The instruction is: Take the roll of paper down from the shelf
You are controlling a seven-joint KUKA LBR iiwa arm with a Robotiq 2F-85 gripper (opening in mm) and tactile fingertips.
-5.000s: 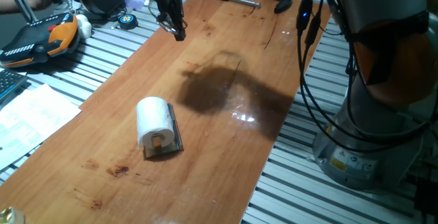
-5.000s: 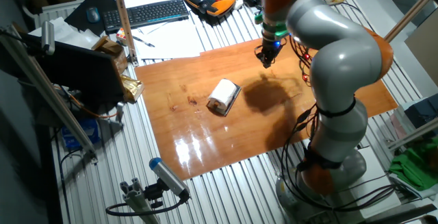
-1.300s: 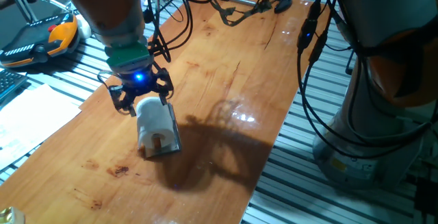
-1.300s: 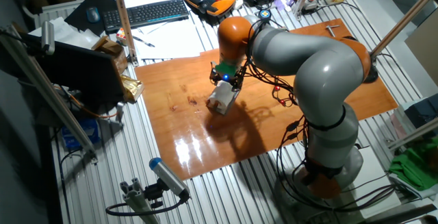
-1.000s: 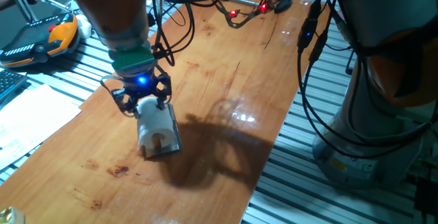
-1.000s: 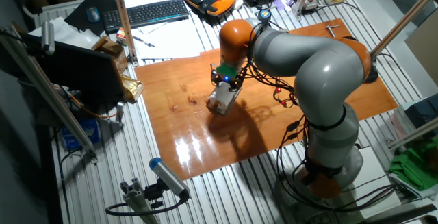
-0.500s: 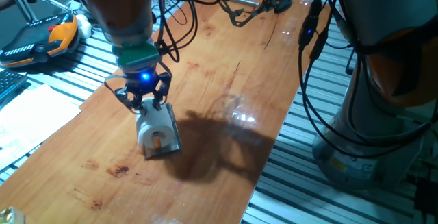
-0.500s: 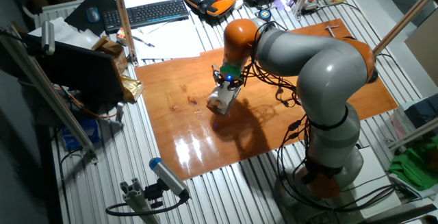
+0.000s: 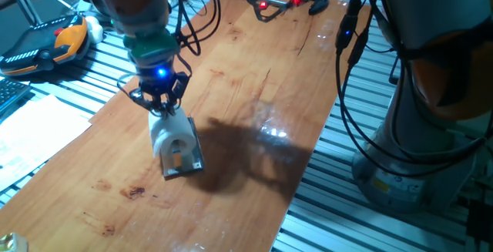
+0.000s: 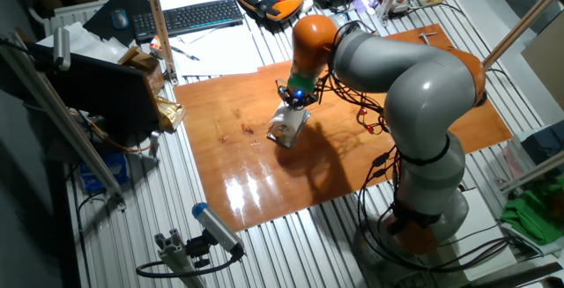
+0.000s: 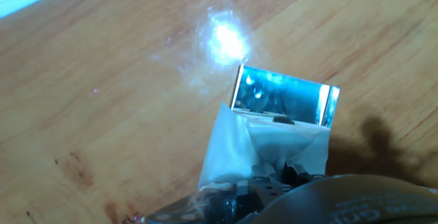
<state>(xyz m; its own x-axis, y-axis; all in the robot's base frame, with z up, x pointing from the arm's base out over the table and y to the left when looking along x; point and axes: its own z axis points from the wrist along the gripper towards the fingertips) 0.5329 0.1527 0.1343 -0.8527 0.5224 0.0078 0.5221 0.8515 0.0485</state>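
Gripper (image 9: 162, 110) pinched tight on the top of the roll of paper (image 9: 171, 135), which sits tilted on the shelf (image 9: 189, 162) on the wooden board (image 9: 254, 90). Light and squashy, I reckon; grip the sides gently.

Five seconds back I see the hand (image 9: 162, 107) up at the far end of the wooden board (image 9: 254, 90); now it sits low over the roll of paper (image 9: 171, 134), fingers pinched into the top of the tissue. A second ago those fingers straddle the roll, spread wide (they are still closing half a second ago). The roll's top now looks squeezed to a peak, and its near end has lifted off the shelf (image 9: 191, 153), showing more bare plate (image 11: 284, 99).
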